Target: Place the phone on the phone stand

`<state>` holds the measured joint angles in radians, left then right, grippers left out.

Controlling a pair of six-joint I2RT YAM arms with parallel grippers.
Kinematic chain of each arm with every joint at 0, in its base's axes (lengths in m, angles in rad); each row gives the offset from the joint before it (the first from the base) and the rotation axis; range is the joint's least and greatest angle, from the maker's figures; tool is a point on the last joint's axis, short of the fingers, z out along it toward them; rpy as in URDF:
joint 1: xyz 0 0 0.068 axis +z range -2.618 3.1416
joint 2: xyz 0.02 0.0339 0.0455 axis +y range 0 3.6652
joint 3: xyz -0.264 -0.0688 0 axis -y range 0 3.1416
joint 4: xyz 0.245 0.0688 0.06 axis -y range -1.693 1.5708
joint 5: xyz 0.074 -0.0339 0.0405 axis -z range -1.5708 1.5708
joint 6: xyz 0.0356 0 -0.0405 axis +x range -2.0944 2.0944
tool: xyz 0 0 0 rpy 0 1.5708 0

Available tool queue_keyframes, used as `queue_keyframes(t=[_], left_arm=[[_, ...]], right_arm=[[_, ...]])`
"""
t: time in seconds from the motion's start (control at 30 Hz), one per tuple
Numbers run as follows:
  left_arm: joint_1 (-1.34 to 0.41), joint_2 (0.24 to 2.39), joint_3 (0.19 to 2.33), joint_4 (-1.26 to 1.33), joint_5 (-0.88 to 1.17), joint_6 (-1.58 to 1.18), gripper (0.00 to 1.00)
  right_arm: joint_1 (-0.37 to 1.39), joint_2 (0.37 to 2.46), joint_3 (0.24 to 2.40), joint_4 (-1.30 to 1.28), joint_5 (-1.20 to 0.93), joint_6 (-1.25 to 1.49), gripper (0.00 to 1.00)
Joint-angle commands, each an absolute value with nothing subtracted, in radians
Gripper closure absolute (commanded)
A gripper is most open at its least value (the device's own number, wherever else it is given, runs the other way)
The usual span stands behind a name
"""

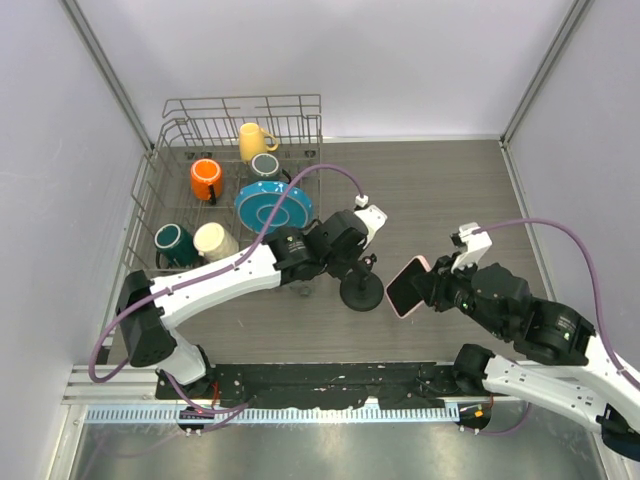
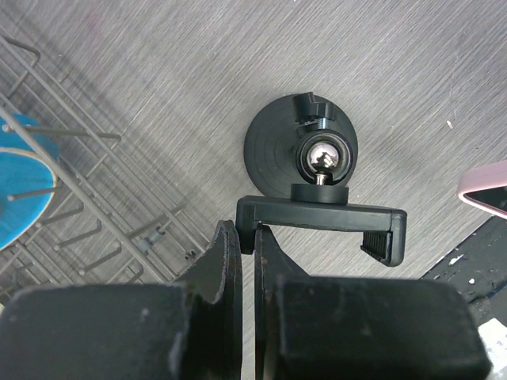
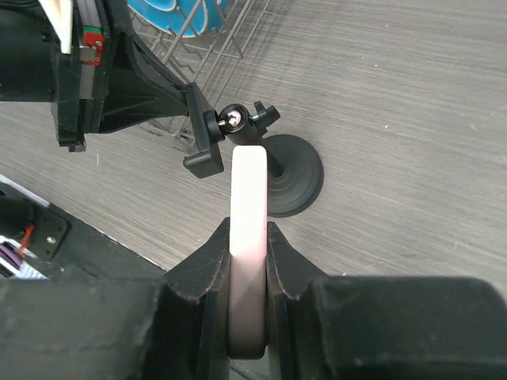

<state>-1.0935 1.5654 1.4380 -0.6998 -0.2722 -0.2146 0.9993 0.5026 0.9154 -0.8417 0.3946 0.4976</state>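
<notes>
**Spotter A:** Your right gripper (image 3: 248,231) has its matte black jaws clamped on the flat, round-cornered phone (image 1: 407,285), the one with the glossy black screen and pale pink case. From the right wrist you see only the smooth pink edge standing between the fingers. The phone is held off the grey wood-grain table (image 1: 450,190), tilted, just right of the small black phone stand (image 1: 361,292).

**Spotter B:** Your left gripper (image 2: 245,237) has its jaws drawn narrow, pinching one end of the stand's flat plastic cradle bar. Below the cradle you have a shiny metal ball joint with a small black knob beside it. A short post runs from there down to a round disc base with faint concentric rings, and the base sits flat on the table.

**Spotter A:** The phone's end is near the cradle but apart from it. Your left fingers crowd the cradle's other end.

**Spotter B:** Behind your left arm stands the silver wire dish rack (image 1: 165,150), its lower wires running just beside the stand's base. In it you have a turquoise glazed plate (image 1: 273,207) and five mugs: yellow (image 1: 254,141), orange (image 1: 205,178), dark grey (image 1: 265,166), dark teal (image 1: 172,242) and cream (image 1: 214,240). A purple cable (image 1: 330,172) loops over the left arm, and another loops over the right
</notes>
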Motion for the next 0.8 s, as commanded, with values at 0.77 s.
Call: queue_keyframes(t=[0.77], left_arm=[[-1.077, 1.48, 1.289, -0.545, -0.078, -0.054, 1.0]], right_arm=[[1.0, 0.655, 1.057, -0.605, -0.095, 0.054, 0.99]])
